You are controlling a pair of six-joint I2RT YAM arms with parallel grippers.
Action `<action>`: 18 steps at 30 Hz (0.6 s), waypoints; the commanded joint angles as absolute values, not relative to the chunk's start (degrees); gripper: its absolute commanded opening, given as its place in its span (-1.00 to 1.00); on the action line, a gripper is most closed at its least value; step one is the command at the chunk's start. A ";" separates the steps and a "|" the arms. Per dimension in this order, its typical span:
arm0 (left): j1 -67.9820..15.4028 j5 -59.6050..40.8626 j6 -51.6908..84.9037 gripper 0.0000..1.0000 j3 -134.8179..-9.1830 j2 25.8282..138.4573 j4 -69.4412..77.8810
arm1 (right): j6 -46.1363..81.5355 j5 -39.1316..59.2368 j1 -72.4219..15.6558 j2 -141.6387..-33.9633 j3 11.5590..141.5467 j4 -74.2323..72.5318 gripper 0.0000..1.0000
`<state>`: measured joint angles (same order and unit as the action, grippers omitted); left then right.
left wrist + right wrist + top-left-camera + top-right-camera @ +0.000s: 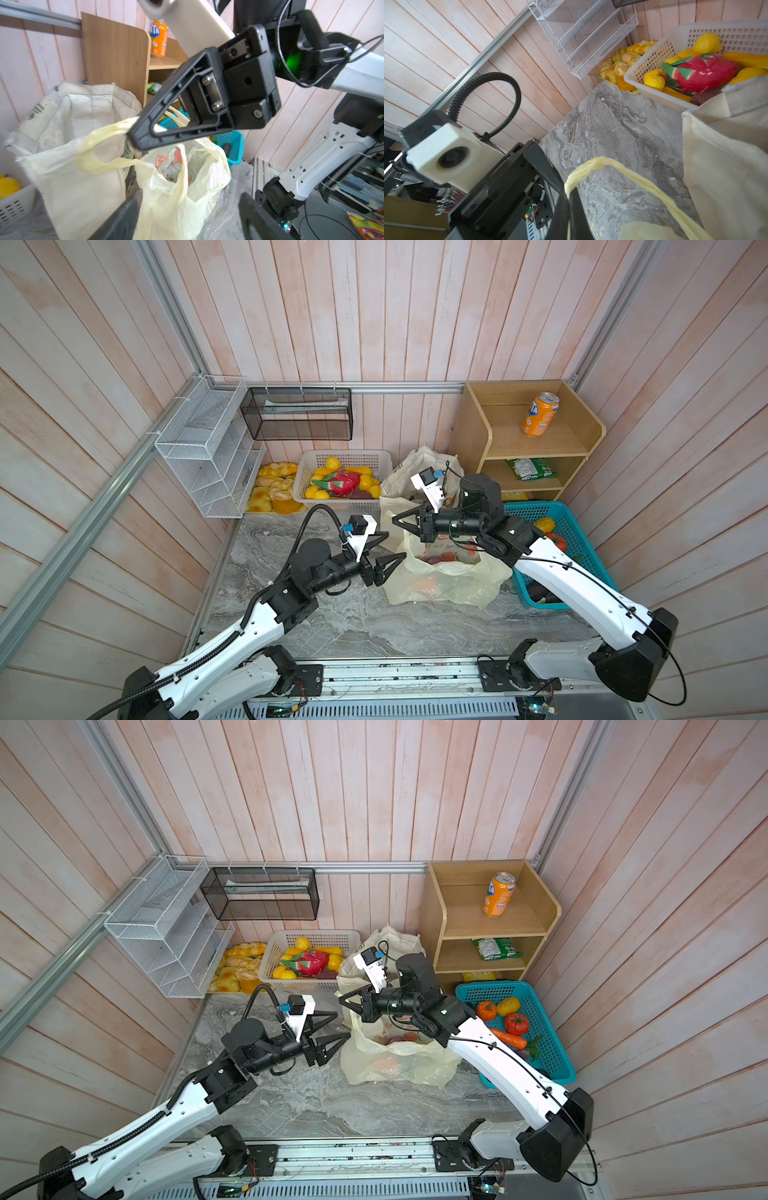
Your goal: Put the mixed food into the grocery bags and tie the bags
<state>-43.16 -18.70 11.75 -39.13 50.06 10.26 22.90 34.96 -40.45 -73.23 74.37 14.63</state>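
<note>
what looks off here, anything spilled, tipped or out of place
Nothing is spilled or tipped. The one untidy thing is the plastic bag: it slumps open and untied on the table, with one loop handle pinched in the shut right gripper and pulled out sideways. The left gripper is open and empty.

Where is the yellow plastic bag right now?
In both top views the yellow plastic bag stands right of centre, in front of the canvas tote, beside the teal basket.
</note>
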 commanded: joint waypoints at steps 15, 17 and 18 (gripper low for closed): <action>-42.91 -24.53 0.96 0.97 -48.47 59.90 16.19 | 23.11 28.94 -40.34 -58.01 62.91 7.08 -1.00; -42.96 -28.02 1.95 0.97 -49.87 61.09 16.41 | 23.55 28.99 -40.33 -58.20 62.32 6.16 -1.00; -42.93 -29.16 2.66 0.98 -50.31 61.69 16.84 | 23.61 28.79 -40.34 -58.37 62.15 5.90 -1.00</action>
<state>-43.09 -22.39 3.57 -47.66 60.80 13.93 22.81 29.89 -40.45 -58.65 62.74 8.47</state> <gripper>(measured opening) 0.986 0.047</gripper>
